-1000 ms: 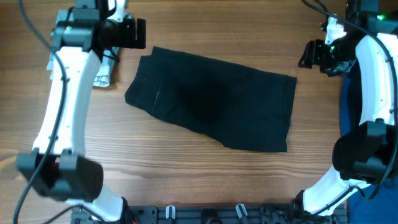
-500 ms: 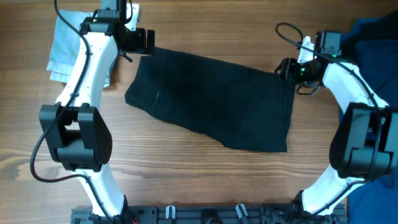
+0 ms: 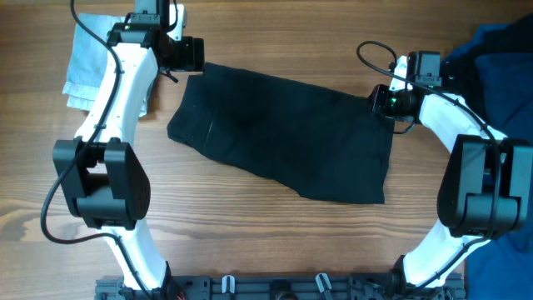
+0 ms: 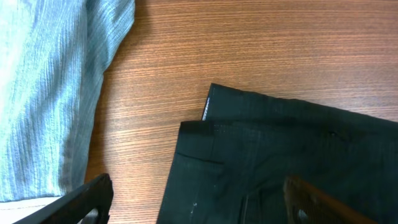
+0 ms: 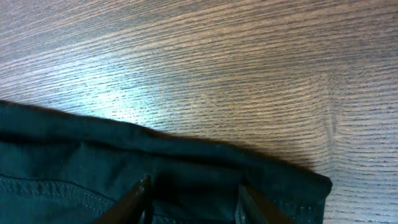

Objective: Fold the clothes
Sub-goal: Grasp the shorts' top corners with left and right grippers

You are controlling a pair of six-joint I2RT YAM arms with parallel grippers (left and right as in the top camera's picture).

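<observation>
Left end effector (image 4: 198,194) and right end effector (image 5: 194,190) gape empty over black shorts' (image 3: 283,133) far corners.

Shows black shorts (image 3: 283,137) spread flat on the bench (image 3: 250,242). Puts left tool (image 3: 200,57) and right tool (image 3: 381,100) at their far corners.

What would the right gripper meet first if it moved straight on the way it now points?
Probably the plain black cloth shorts: the open right gripper points at their edge near a corner, with the wooden table beyond. How close it is remains unclear.
</observation>
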